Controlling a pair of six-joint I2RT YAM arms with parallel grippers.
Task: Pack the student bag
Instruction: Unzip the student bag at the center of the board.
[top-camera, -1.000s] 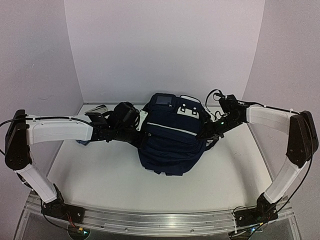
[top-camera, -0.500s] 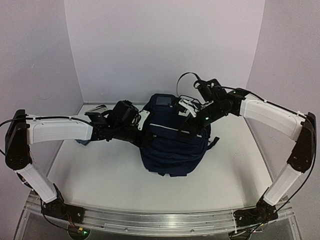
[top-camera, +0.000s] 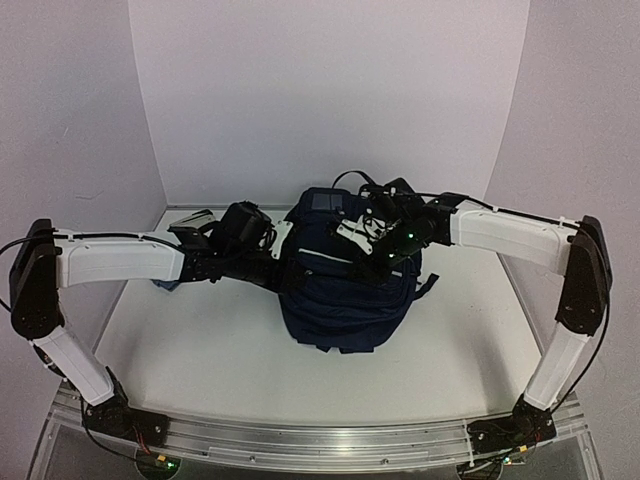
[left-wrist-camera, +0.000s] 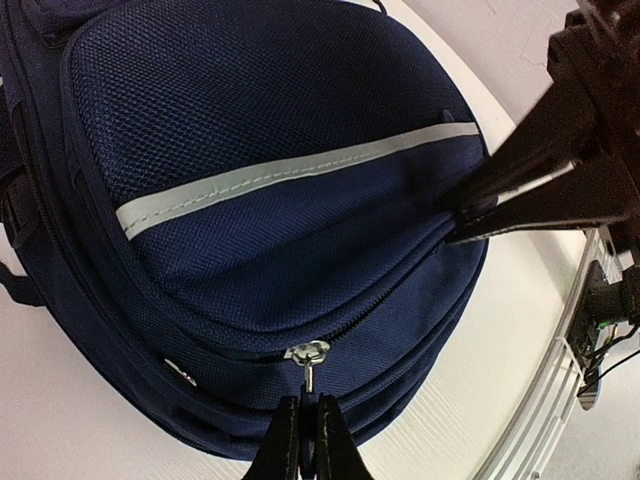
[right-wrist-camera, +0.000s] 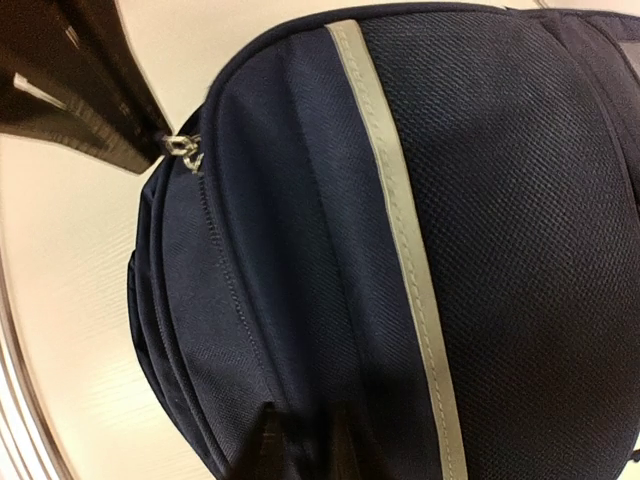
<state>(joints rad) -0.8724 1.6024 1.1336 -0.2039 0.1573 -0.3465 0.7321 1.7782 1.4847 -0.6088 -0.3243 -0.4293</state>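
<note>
**Desk:** What does the frame show?

**Photographer:** A large dark navy fabric backpack (top-camera: 345, 300) lies in the middle of the white worktop (top-camera: 200, 350), between two robot arms. The left hand (left-wrist-camera: 307, 408), fingers pressed fully together, pinches the small silver zip pull (left-wrist-camera: 308, 356) on the bag's left side.

**Desk:** And the right hand (left-wrist-camera: 458, 222)?

**Photographer:** It meets the fabric near the right end of the pale grey reflective strip (left-wrist-camera: 300, 170), fingers narrowed to a slim gap. Whether it has hold of any cloth, I cannot tell.

**Desk:** What could go wrong from here?

**Photographer:** In my judgement, the pull is thin and could slip out of the pinch once drawn. If the right hand has no real hold, the whole bag may drag across the worktop instead of the zip running. Slack fabric beside the slider could also snag in the teeth.
</note>
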